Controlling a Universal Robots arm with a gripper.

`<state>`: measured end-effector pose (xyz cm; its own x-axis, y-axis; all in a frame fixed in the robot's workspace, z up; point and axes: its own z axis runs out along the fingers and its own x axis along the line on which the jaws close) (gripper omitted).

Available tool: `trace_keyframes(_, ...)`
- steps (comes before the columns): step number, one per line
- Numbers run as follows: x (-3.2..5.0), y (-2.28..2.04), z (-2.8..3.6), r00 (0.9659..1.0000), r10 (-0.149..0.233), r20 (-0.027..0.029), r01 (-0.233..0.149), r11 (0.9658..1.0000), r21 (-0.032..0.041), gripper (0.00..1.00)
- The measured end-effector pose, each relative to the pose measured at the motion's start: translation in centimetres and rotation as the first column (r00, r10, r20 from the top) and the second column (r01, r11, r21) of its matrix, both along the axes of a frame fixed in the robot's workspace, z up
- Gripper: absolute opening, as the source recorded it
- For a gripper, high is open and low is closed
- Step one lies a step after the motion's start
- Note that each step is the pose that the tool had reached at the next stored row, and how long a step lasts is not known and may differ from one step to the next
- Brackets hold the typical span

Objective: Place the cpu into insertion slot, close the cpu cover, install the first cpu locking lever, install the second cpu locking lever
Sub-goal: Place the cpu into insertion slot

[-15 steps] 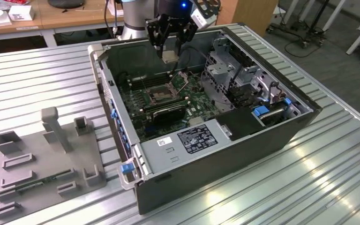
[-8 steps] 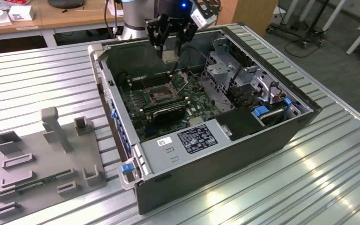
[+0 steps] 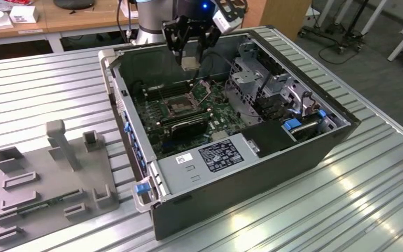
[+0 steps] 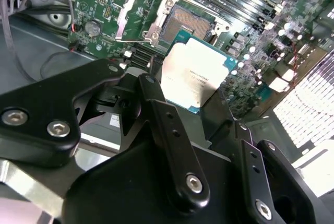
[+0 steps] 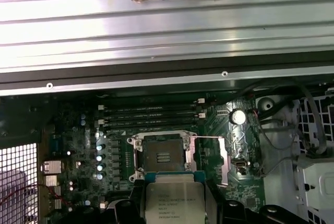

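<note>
Gleaming ribbed table (image 3: 33, 89) under computer case (image 3: 272, 173), cpu (image 4: 195, 75) in claw (image 3: 188, 59)

The tool (image 3: 189, 58) is hanging over the open computer case (image 3: 272, 157), gripping the chip (image 3: 189, 64) at its tip; the chip is hovering above the green circuit board (image 3: 219, 113), apart from the socket (image 3: 176, 107), which is showing a dark centre inside a silvery rim; the case is lying on its side on the ribbed metal table (image 3: 327, 210); a grey holder tray (image 3: 48, 178) is sitting on the table near the case, toward the exterior view's left.
</note>
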<state>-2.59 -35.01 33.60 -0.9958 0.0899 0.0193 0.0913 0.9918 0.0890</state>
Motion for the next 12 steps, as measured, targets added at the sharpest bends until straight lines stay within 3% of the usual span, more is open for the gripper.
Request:
trace_keyframes(3,0.00,0.00,-0.03,0.9990,-0.044,0.0000,0.044,0.9990,0.0000,0.54)
trace_keyframes(6,0.00,0.00,-0.07,0.9956,-0.094,0.0001,0.094,0.9956,0.0001,0.54)
trace_keyframes(8,0.00,0.00,-0.10,0.9917,-0.128,0.0000,0.128,0.9917,0.0000,0.54)
trace_keyframes(12,0.00,0.00,-0.14,0.9799,-0.199,0.0001,0.199,0.9799,0.0001,0.54)
